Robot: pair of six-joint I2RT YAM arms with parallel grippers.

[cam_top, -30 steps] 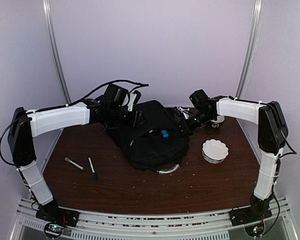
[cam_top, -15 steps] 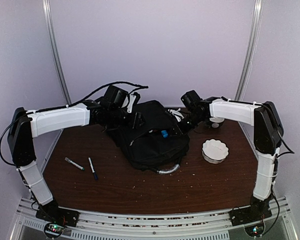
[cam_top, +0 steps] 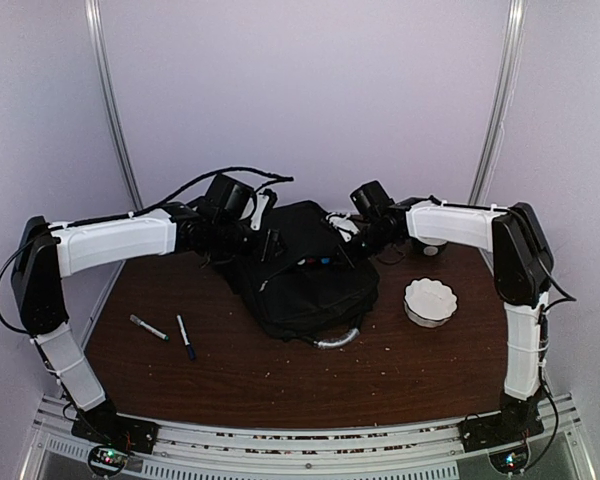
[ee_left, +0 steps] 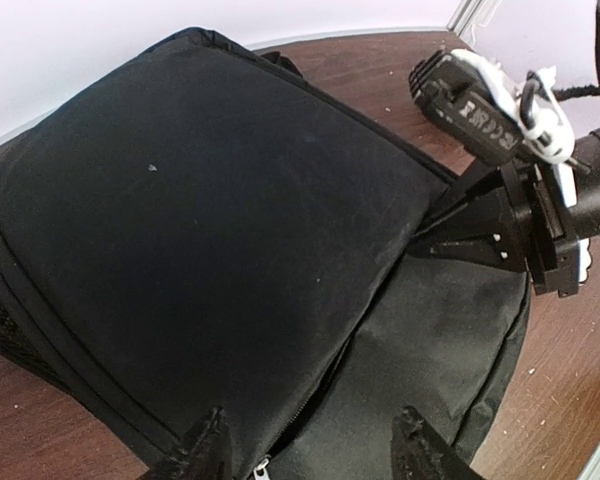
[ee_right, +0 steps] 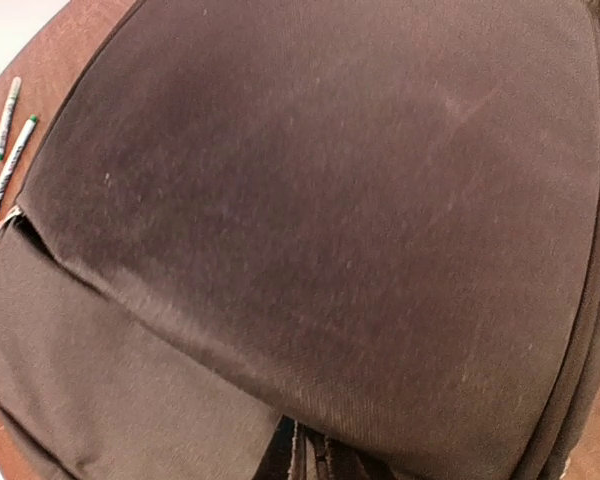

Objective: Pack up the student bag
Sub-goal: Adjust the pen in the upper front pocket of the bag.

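Since a second ago the right arm has moved slightly leftward, and the right gripper [cam_top: 338, 248] still reaches in over the student bag [cam_top: 300, 295]; the left arm has hardly shifted; seen from above, the bag lies flat at the middle of the table towards the back, its grey-silver handle [cam_top: 335, 341] curling out at the near edge; the left gripper [cam_top: 274, 244] hangs over the bag's far left part; a white bowl [cam_top: 430, 300] sits just right of the bag, apart from it, and two markers [cam_top: 148, 327] lie side by side well to its left; from the left wrist, the black fabric fills nearly the whole view, with a zipper [ee_left: 280, 440] running down to the bottom edge; the left gripper's fingers [ee_left: 205, 452] stand wide apart above the fabric, nothing between them; opposite, the right gripper's dark tips point into the fold where the upper panel overlaps the lower one; from the right wrist, the bag again covers almost everything, looking brownish here, with the markers on bare wood at the upper left; the right gripper's fingers [ee_right: 302, 455] sit pressed close together at the bottom edge, right at that fold; whether any cloth is pinched between them I cannot tell.
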